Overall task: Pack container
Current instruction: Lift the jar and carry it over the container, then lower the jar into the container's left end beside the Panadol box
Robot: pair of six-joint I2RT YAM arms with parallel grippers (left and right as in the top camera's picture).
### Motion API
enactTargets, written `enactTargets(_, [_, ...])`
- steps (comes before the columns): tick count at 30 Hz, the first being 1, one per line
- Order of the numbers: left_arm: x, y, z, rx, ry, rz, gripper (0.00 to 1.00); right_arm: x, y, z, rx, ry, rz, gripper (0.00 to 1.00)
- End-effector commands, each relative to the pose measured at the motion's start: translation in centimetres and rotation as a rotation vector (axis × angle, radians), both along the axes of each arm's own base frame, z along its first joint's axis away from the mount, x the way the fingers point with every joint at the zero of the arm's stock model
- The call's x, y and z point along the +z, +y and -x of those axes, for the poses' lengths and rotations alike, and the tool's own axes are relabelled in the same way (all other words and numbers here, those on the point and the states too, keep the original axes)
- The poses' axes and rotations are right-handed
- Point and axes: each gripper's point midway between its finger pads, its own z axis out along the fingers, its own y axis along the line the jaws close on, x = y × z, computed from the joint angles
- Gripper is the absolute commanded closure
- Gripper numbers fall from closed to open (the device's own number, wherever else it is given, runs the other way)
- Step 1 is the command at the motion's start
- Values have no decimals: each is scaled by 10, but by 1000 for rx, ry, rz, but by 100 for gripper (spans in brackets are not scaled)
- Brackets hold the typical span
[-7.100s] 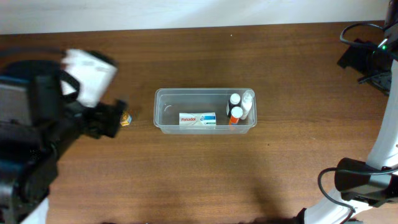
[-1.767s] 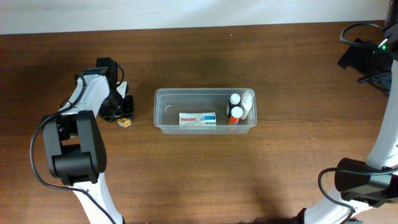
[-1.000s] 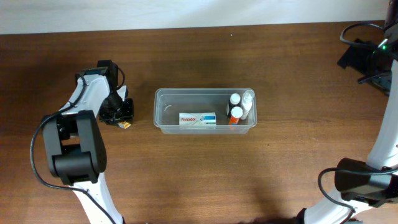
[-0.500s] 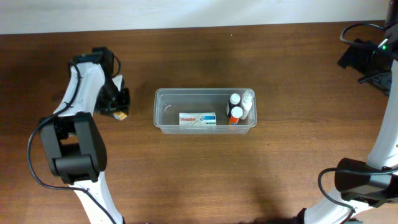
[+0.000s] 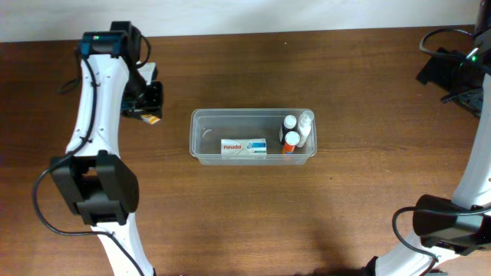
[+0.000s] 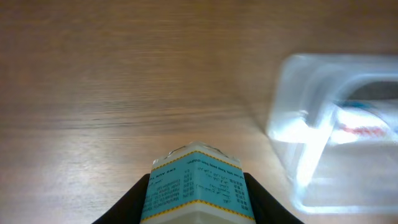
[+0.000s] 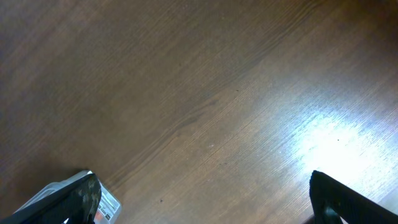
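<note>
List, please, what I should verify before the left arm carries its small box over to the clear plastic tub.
1. Left gripper shut on the small light-blue printed box: ok.
2. Clear rectangular plastic container upright, with no lid on it: ok.
3. Bare floor in its left end, beside the white Panadol box: ok.
4. Nothing standing between the held box and the container: ok.
5. Held box higher than the container rim: ok.

Left end of container (image 5: 245, 112) free, box (image 5: 244, 147) midway, bottles (image 5: 295, 132) filling right end
</note>
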Motion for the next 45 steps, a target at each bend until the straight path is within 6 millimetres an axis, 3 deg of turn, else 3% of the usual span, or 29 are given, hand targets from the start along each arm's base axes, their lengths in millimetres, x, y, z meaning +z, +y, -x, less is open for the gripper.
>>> enactTargets(1, [16, -29, -3, -136, -44, 62, 63, -1, -3, 1, -15, 6, 1, 2])
enactTargets(13, [26, -95, 20, -495, -35, 62, 62, -1, -3, 1, -15, 6, 1, 2])
enactTargets(21, [25, -123, 26, -604, -46, 52, 62, -1, -3, 1, -15, 7, 1, 2])
enactTargets(35, [8, -131, 26, -759, -50, 53, 62, -1, -3, 1, -15, 6, 1, 2])
enactTargets(45, [-27, -133, 27, -870, -31, 67, 62, -1, -3, 1, -15, 6, 1, 2])
